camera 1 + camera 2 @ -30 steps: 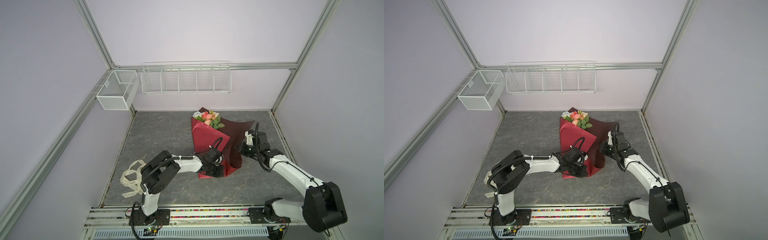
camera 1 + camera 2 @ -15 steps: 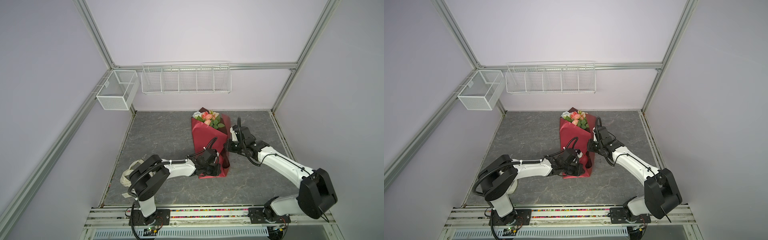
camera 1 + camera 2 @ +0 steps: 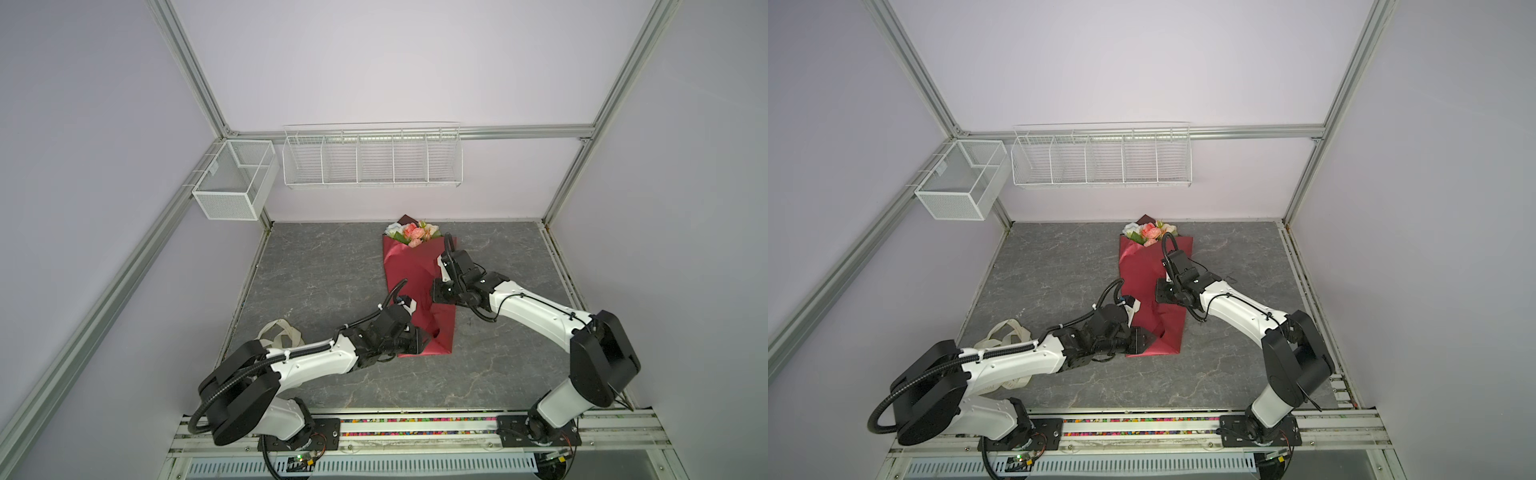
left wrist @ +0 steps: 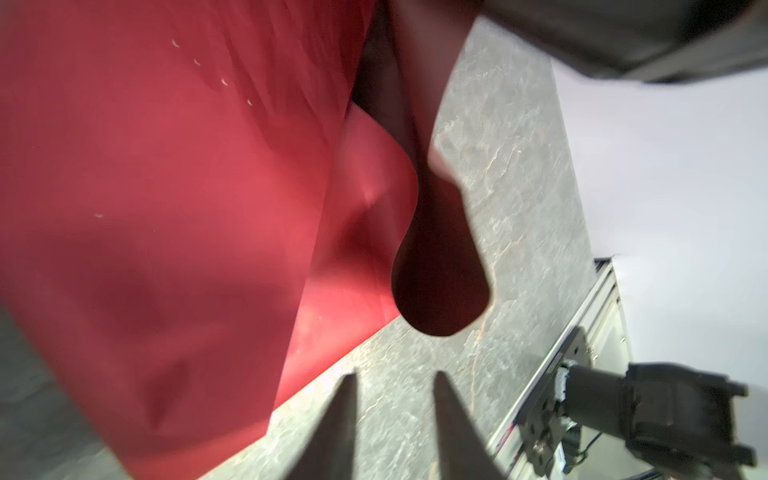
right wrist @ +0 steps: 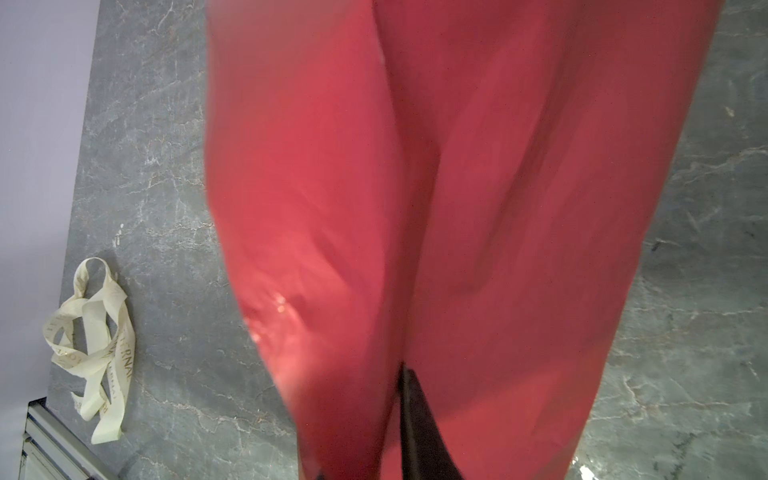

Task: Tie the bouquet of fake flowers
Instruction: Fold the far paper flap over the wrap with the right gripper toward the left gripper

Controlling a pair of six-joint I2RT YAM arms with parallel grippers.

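Observation:
The bouquet of fake flowers (image 3: 411, 232) (image 3: 1148, 232) lies on the grey table in both top views, blooms at the far end. It is wrapped in dark-red paper (image 3: 409, 274) (image 3: 1142, 270) (image 4: 166, 187) (image 5: 457, 187). My left gripper (image 3: 422, 338) (image 3: 1148, 338) (image 4: 395, 382) is at the wrap's near end, open, with only bare table between its fingertips. My right gripper (image 3: 436, 291) (image 3: 1160, 293) (image 5: 374, 386) is at the wrap's right side, midway along, shut on a fold of the paper. One dark finger (image 5: 419, 424) shows; the paper covers the other.
A cream printed ribbon (image 3: 282, 332) (image 3: 1005, 332) (image 5: 95, 345) lies loose at the table's left edge, partly under my left arm. One white wire basket hangs on the back wall, another on the left wall. A metal rail (image 3: 415, 419) runs along the front.
My right gripper carried the paper's right flap leftwards over the stems, so the wrap is narrower. My left gripper opened and let go of the wrap's near end.

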